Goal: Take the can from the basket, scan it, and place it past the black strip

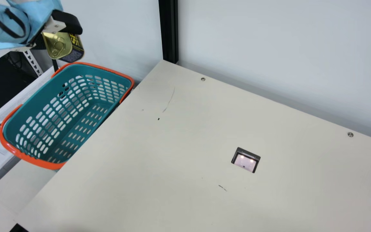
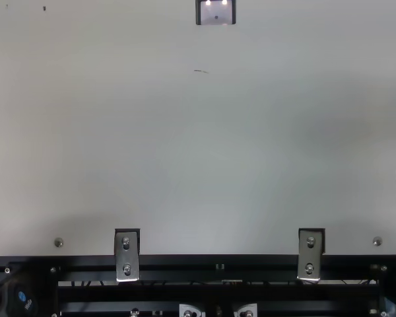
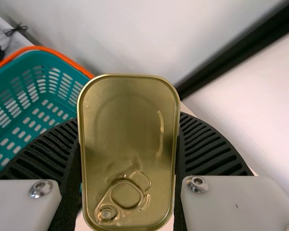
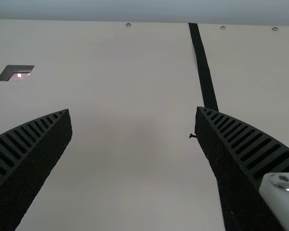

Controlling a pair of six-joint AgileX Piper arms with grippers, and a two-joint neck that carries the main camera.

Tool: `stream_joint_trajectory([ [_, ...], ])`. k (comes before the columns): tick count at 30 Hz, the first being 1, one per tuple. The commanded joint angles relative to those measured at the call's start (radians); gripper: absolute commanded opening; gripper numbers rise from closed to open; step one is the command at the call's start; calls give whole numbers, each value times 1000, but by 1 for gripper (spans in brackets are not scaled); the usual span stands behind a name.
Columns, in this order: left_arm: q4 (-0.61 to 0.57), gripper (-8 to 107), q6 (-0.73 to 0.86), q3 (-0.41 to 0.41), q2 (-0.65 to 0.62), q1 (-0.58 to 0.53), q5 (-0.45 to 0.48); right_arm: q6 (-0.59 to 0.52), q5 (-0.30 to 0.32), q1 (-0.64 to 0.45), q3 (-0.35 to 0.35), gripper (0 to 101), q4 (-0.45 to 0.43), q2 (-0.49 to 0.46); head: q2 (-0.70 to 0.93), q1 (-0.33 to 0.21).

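While outside the basket [image 1: 40, 163], the can [image 3: 129, 130] in the left gripper [image 1: 58, 37].

We see a cream table [image 1: 134, 161], its surface flat and pale. Set into it, in from the far edge, we find the scanner [image 1: 245, 160], dark-framed, with two bright lights. To the scanner's right, we see the black strip [image 4: 205, 77] run from the far edge toward the near one, with a small dark mark [image 4: 193, 136] just left of it. We count screws [image 1: 203, 79] along the far edge and two more by the near edge, where two metal brackets [image 2: 126, 254] overlap the surface. A long thin scratch [image 1: 169, 100] and a speck [image 1: 158, 119] lie toward the far left corner; a shorter scratch [image 1: 222, 188] lies on the scanner's near side.
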Motion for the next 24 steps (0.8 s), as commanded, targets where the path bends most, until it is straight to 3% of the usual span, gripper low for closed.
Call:
stream_joint_trajectory([
  [1, -12, 10, 8, -6, -39, -10, 125, 0, 0, 0, 0, 101, 0, 0, 11, -31],
  [7, -17, 10, 33, -21, -115, -49, 283, 0, 0, 0, 0, 101, 0, 0, 11, -31],
  [8, -23, 10, 24, -20, -98, -42, 210, 0, 0, 0, 0, 101, 0, 0, 11, -31],
  [12, -18, 10, 32, -20, -117, -48, 279, 0, 0, 0, 0, 101, 0, 0, 11, -31],
  [24, -14, 10, 24, -24, -111, -49, 296, 0, 0, 0, 0, 101, 0, 0, 11, -31],
])
